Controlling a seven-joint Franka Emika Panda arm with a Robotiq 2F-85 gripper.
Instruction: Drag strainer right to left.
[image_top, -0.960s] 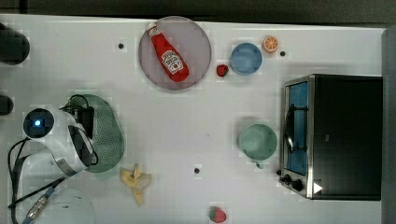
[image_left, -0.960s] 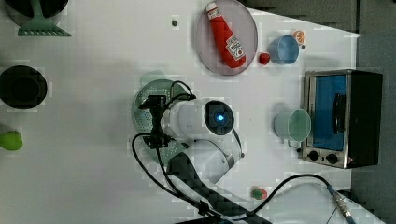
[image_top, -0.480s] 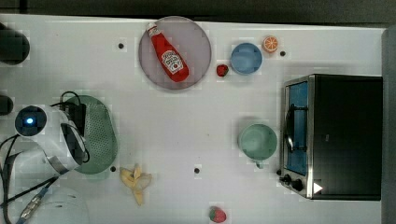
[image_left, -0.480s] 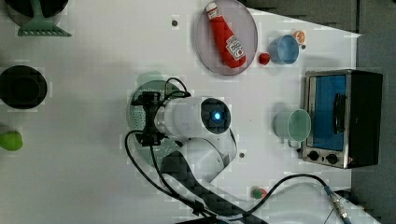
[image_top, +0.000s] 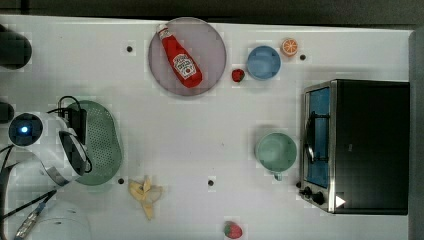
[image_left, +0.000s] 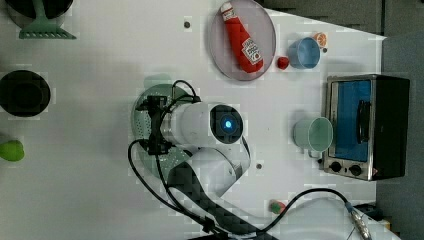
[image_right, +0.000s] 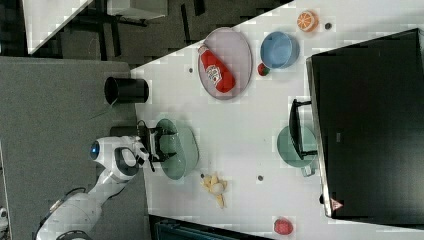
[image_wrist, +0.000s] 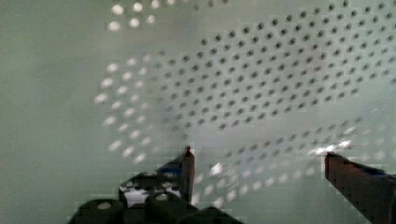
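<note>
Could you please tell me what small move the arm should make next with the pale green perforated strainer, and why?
Probably keep sliding leftward in the top view. The open gripper sits inside the pale green perforated plastic strainer, fingers spread close over its holed wall, and white table remains beyond its left rim.

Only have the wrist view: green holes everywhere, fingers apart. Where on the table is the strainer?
Observer: The strainer sits near the top view's left end of the table, far from the oven at the right.
Operator: Anything close to it?
Observer: A banana peel lies just off its lower right rim in the top view, not touching.
Operator: Where's the end effector in it?
Observer: The end effector is over the strainer's left half in the top view.
</note>
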